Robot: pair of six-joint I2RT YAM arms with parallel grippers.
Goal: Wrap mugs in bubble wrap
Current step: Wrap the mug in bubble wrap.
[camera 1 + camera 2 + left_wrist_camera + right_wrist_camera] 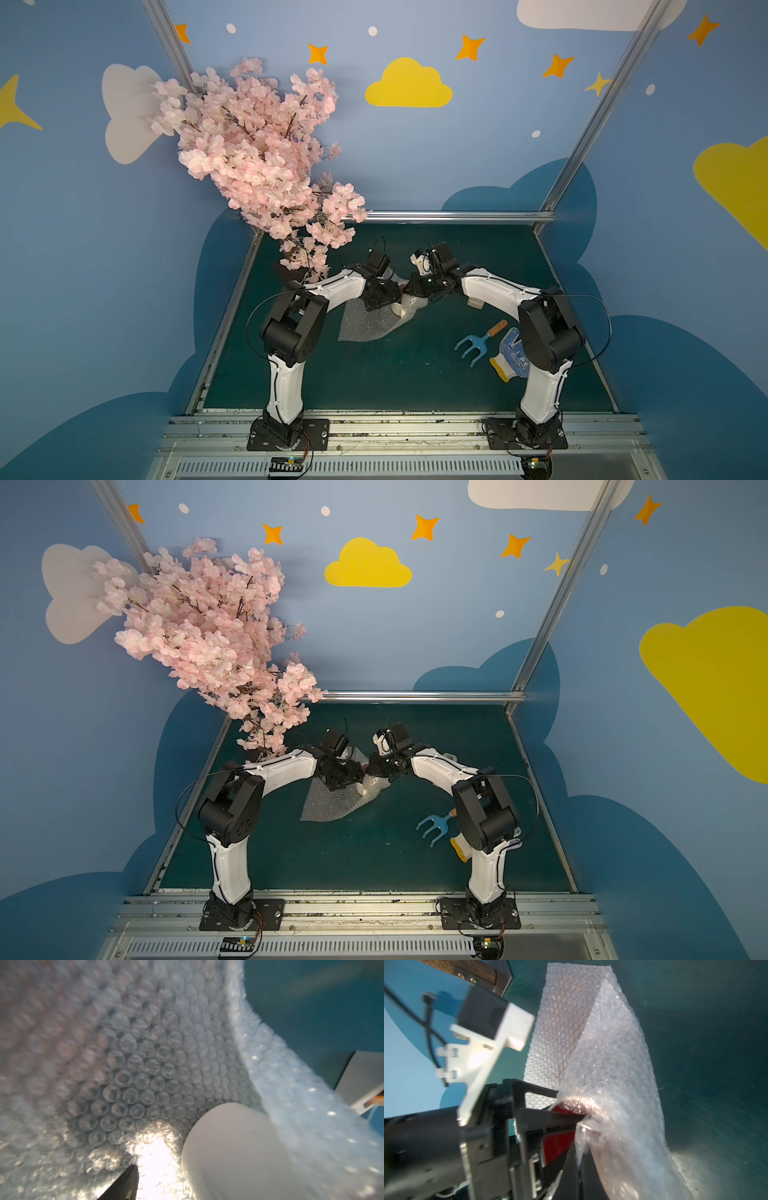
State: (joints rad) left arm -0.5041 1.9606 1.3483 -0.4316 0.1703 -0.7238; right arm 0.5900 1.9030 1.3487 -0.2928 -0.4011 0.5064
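The white mug (397,310) lies on its side on the bubble wrap (365,328) in mid-table, seen in both top views. My left gripper (384,297) is open at the mug's mouth. One finger (126,1184) stays outside over the wrap, apart from the white wall (239,1157). The other finger reaches across the red interior (558,1147). My right gripper (580,1142) is shut on a raised flap of the bubble wrap (602,1053), held up over the mug's far side. Most of the mug is hidden by the two grippers.
A blue hand rake (478,343) and a dotted work glove (509,357) lie at the right, near my right arm's elbow. A pink blossom tree (257,158) overhangs the back left corner. A white boxy object (476,303) sits under my right forearm.
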